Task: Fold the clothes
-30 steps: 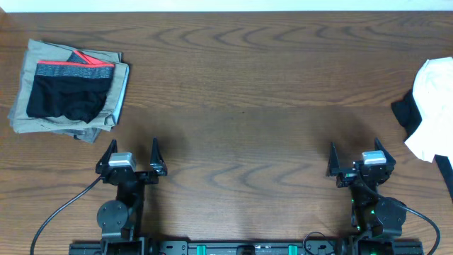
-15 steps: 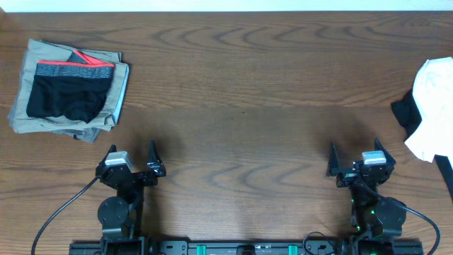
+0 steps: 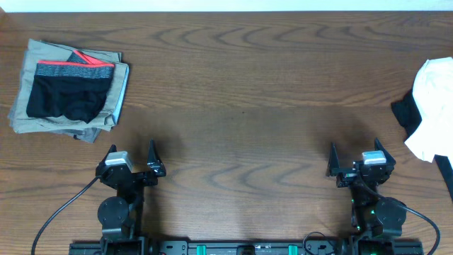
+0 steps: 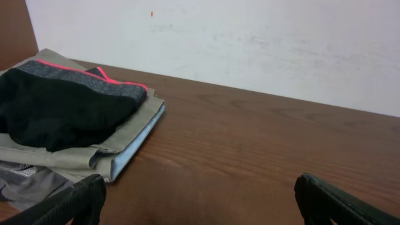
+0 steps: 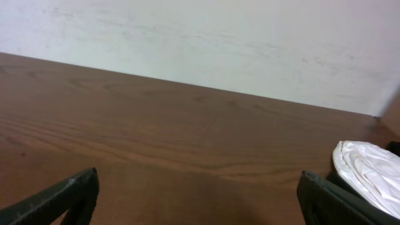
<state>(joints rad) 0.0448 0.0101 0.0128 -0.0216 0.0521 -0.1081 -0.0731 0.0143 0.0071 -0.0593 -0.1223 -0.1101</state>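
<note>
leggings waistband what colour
The waistband is grey edged with red; clearest in left wrist view.

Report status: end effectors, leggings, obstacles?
Left end effector open, right end effector open. Black leggings folded atop khaki trousers, far left. White garment far right.

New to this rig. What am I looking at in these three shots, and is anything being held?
Two robot arms sit at the near edge of a wooden table. The top-down picture comes from a fixed camera above; the other two come from cameras on each wrist, looking out between that arm's fingers. The left gripper and right gripper are both open and hold nothing. At far left lie folded black leggings on khaki trousers. At the right edge is a white garment with dark cloth beside it.
</note>
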